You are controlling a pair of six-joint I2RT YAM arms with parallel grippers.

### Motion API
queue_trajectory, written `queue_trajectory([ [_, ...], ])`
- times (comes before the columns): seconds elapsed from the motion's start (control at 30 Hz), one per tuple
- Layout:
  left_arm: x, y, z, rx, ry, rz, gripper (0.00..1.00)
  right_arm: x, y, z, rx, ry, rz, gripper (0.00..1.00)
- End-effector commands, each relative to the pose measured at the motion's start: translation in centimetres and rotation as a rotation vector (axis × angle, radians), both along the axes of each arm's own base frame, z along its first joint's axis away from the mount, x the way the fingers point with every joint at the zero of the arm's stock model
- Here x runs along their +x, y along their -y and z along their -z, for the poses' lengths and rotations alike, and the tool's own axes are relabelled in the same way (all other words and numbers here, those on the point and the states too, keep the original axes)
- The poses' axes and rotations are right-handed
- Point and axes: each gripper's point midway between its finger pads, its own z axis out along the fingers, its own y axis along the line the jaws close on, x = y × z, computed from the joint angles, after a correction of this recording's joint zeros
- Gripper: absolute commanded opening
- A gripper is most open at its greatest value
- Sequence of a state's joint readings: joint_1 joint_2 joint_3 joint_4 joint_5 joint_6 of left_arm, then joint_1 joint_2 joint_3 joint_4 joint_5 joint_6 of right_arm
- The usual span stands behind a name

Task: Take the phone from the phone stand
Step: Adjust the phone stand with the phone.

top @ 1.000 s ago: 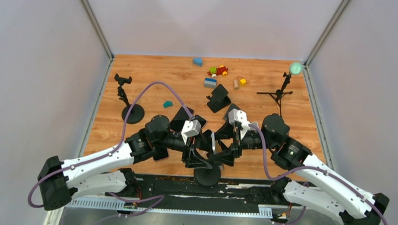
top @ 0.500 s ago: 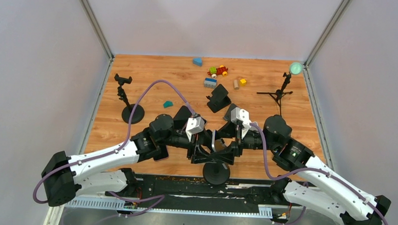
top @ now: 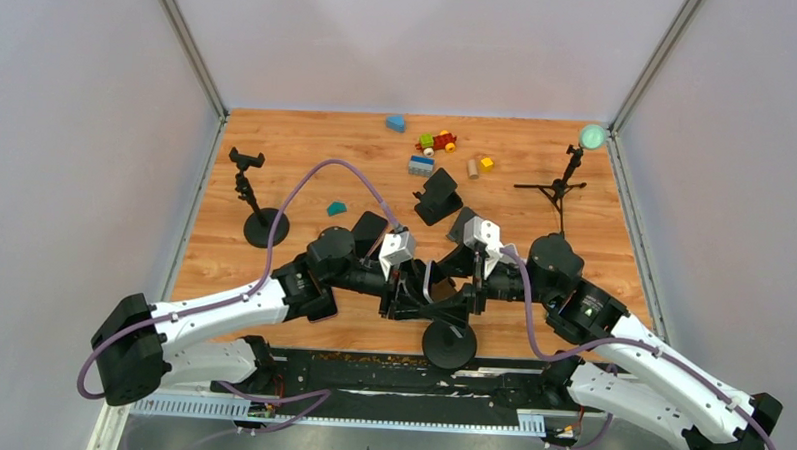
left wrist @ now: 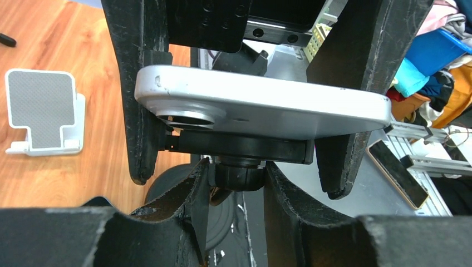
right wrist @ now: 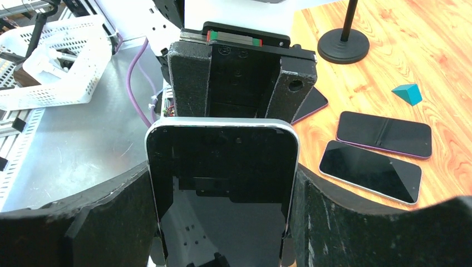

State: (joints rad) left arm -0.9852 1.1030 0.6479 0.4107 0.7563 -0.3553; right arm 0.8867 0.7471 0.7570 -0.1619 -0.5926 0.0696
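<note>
The phone [right wrist: 222, 167] faces me in the right wrist view, dark screen with a silver rim, and my right gripper [right wrist: 222, 181] is shut on its two long sides. From the left wrist it shows as a silver back with a camera lens [left wrist: 261, 105], sitting in the black clamp of the phone stand [left wrist: 239, 147]. My left gripper [left wrist: 237, 169] is shut on the stand's round neck just under that clamp. From above, both grippers meet at the table's near middle, left [top: 409, 288] and right [top: 455, 292], with the stand's round base [top: 448, 345] hanging over the near edge.
Two dark phones [right wrist: 384, 133] [right wrist: 370, 171] lie flat on the wood beside a teal wedge [right wrist: 407, 93]. A white stand [left wrist: 42, 111], a black stand [top: 439, 196], a pole stand [top: 255, 215], a tripod [top: 564, 183] and small toys [top: 435, 142] stand further back.
My left gripper has closed on the stand's neck. Both grippers, the phone and the stand have shifted right, and the base now sits further right at the near edge.
</note>
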Motion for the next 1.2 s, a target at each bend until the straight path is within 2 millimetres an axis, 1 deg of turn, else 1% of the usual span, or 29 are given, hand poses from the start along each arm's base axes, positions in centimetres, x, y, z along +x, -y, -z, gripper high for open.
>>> queue_trajectory([
  [0.0, 0.5, 0.4, -2.2, -0.074, 0.062, -0.015, 0.0, 0.0, -0.1, -3.4, 0.119, 0.081, 0.009, 0.0],
  [0.1, 0.8, -0.4, -1.0, -0.005, 0.091, -0.044, 0.0, 0.3, 0.2, -1.7, 0.083, 0.073, 0.027, 0.0],
  [0.13, 0.8, -0.7, -1.1, -0.004, 0.116, -0.049, 0.0, 0.3, 0.2, -1.1, 0.073, 0.067, 0.028, 0.0],
  [0.17, 0.9, -0.9, -0.5, 0.027, 0.111, -0.064, 0.0, 0.2, 0.2, -1.0, 0.071, 0.066, 0.026, 0.0],
  [0.2, 1.0, -1.2, -0.6, 0.027, 0.135, -0.072, 0.0, 0.2, 0.2, -0.5, 0.064, 0.063, 0.022, 0.0],
  [0.23, 1.2, -1.4, -0.1, 0.052, 0.131, -0.088, 0.0, 0.2, 0.2, -0.2, 0.058, 0.063, 0.021, 0.0],
  [0.27, 1.3, -1.6, 0.0, 0.054, 0.148, -0.091, 0.0, 0.3, 0.2, 0.2, 0.052, 0.064, 0.024, 0.0],
  [0.4, 1.3, -2.2, 2.0, 0.131, 0.136, -0.101, 0.0, 0.6, 0.0, 1.3, 0.028, 0.055, 0.033, 0.0],
  [0.47, 1.1, -2.5, 2.4, 0.141, 0.127, -0.099, 0.0, 0.8, -0.1, 1.9, 0.013, 0.043, 0.033, 0.0],
  [0.53, 1.0, -2.7, 2.6, 0.142, 0.119, -0.106, 0.0, 0.8, -0.4, 2.4, 0.001, 0.026, 0.03, 0.0],
  [0.57, 0.9, -2.9, 2.3, 0.135, 0.122, -0.108, 0.0, 0.8, -0.5, 2.5, -0.002, 0.019, 0.024, 0.0],
  [0.67, 1.1, -3.4, 2.4, 0.139, 0.132, -0.139, 0.0, 1.1, -0.8, 3.1, -0.02, 0.008, 0.024, 0.0],
  [0.83, 2.2, -3.6, 3.2, 0.156, 0.154, -0.2, 0.0, 2.2, -0.9, 3.5, -0.037, 0.023, 0.072, 0.0],
  [0.93, 2.9, -3.3, 3.9, 0.159, 0.166, -0.221, 0.0, 3.5, -0.6, 3.4, -0.045, 0.05, 0.138, 0.0],
  [1.03, 3.7, -2.9, 4.2, 0.159, 0.185, -0.246, 0.0, 4.5, -0.4, 3.4, -0.054, 0.063, 0.194, 0.0],
  [1.13, 5.2, -2.4, 4.6, 0.155, 0.19, -0.272, 0.0, 5.7, -0.1, 3.7, -0.08, 0.099, 0.247, 0.0],
  [1.17, 6.1, -2.3, 5.0, 0.165, 0.182, -0.286, 0.0, 6.0, 0.0, 3.7, -0.085, 0.107, 0.264, 0.0],
])
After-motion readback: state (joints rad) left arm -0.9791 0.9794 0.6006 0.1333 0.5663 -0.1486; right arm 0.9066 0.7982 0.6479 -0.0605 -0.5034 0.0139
